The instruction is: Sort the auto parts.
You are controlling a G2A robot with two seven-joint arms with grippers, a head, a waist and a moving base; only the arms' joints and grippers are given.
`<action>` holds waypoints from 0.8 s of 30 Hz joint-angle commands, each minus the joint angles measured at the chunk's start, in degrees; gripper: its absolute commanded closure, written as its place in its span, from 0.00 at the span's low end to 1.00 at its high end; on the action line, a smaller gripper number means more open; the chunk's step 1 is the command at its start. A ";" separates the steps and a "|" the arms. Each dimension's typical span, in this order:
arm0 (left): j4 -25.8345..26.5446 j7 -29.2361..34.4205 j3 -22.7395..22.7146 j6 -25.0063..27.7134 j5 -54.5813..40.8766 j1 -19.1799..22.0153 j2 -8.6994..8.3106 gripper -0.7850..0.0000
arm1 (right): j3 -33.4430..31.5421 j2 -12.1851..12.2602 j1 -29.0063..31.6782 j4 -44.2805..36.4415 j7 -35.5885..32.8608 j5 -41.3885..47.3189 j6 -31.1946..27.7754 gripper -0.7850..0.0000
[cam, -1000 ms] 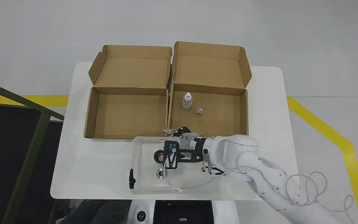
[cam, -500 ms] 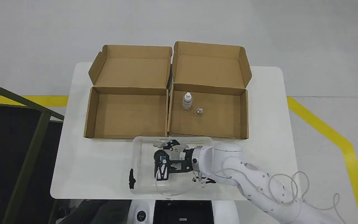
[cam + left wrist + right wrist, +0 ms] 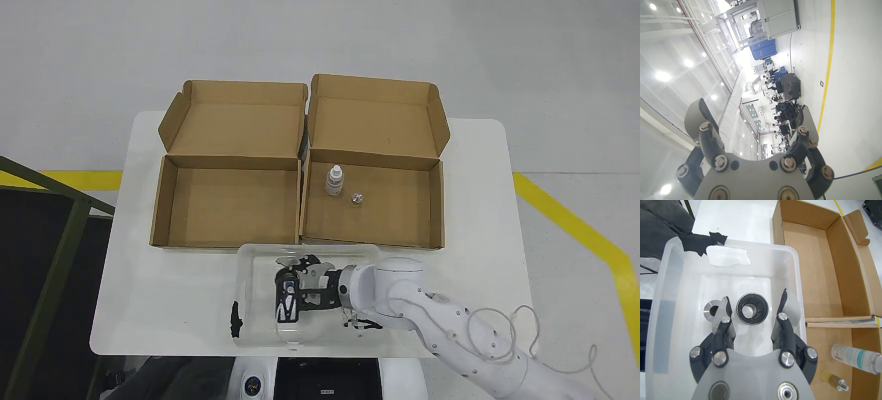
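The right pincer (image 3: 755, 297) is positioned above the clear plastic bin (image 3: 761, 247) at the near edge of the white bench (image 3: 480, 200). Its jaws stand apart above a black cylindrical part (image 3: 762, 310), which stands upright on the bin floor and touches neither finger. A silver bushing (image 3: 708, 310) lies just beside the black part, outside the jaws, partly covered by one finger. Black tape (image 3: 696, 243) is stuck to the bin rim. Beyond the bin are two open cardboard boxes. One box (image 3: 228, 205) holds nothing. The other box (image 3: 400, 210) contains a white bottle (image 3: 335, 180) and, near it, a small metal part (image 3: 355, 198). The left pincer (image 3: 752, 106) points away into the hall, its jaws apart and holding nothing.
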State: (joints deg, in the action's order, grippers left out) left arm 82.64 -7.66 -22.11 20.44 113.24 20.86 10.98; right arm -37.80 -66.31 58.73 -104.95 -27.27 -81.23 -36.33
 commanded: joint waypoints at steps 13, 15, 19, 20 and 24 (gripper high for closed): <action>0.00 0.00 0.00 0.00 0.00 0.00 0.00 0.00 | 0.74 -1.18 -1.13 4.37 1.39 -0.01 -0.38 0.36; 0.00 0.00 0.00 0.00 0.00 0.00 0.00 0.00 | 0.95 -1.45 -1.54 5.16 1.81 0.03 -0.31 0.37; 0.00 0.00 0.00 0.00 0.00 0.00 0.00 0.00 | 1.41 -2.00 -2.27 6.64 2.50 0.13 -0.18 0.38; 0.00 0.00 0.00 0.00 0.00 0.00 0.00 0.00 | 1.60 -2.14 -2.44 7.03 2.60 0.04 -0.13 0.38; 0.00 0.00 0.00 0.00 0.00 0.00 0.00 0.00 | 2.25 -2.67 -2.85 8.44 3.24 -0.08 -0.01 0.38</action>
State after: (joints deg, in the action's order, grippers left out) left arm 82.64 -7.66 -22.11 20.44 113.24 20.86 10.98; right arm -35.70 -68.88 55.91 -96.83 -24.18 -81.28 -36.39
